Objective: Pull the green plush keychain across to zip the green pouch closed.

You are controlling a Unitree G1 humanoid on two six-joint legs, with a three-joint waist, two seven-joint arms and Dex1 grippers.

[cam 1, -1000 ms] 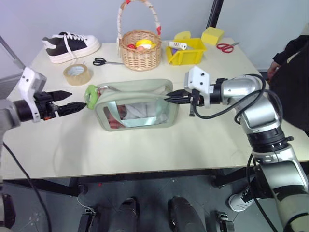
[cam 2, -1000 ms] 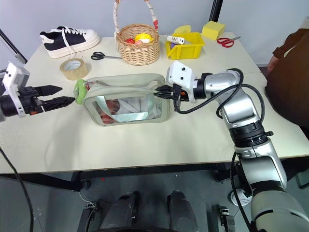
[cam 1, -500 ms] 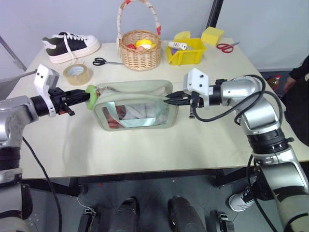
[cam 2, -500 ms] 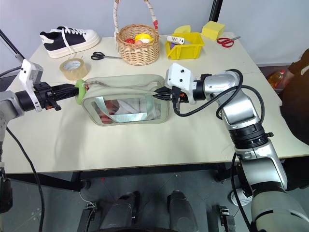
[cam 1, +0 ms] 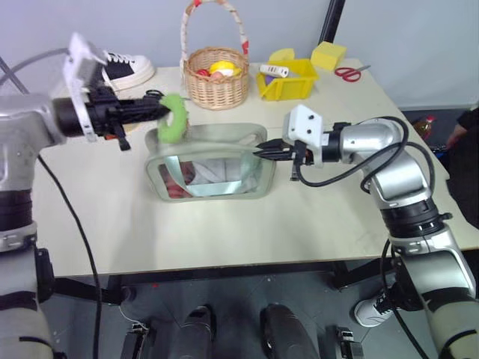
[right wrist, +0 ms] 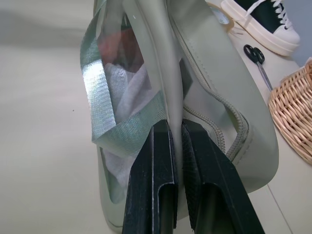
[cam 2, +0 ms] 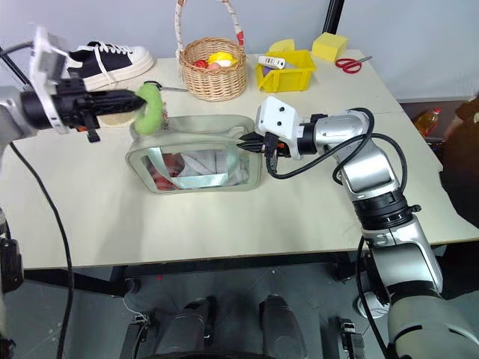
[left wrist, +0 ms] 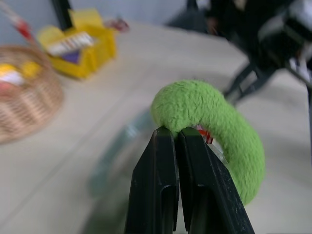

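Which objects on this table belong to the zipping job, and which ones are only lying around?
For the job: green plush keychain, held by the left pincer; green pouch, held at its end by the right pincer.

Lying about: basket, yellow bin, sneaker, black scissors, red scissors, yellow block.

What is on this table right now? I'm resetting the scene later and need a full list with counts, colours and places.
green pouch: 1, pale sage, table centre, zipper open
green plush keychain: 1, lime, raised above pouch's left end
basket: 1, wicker, behind pouch, colourful items inside
yellow bin: 1, right of basket
yellow blocks: 2, far right, behind bin
red scissors: 1, far right
black scissors: 1, left of basket
sneaker: 1, black and white, far left
tape roll: 1, tan, behind left arm
table: 1, beige
left gripper: shut on keychain
right gripper: shut on pouch's right end
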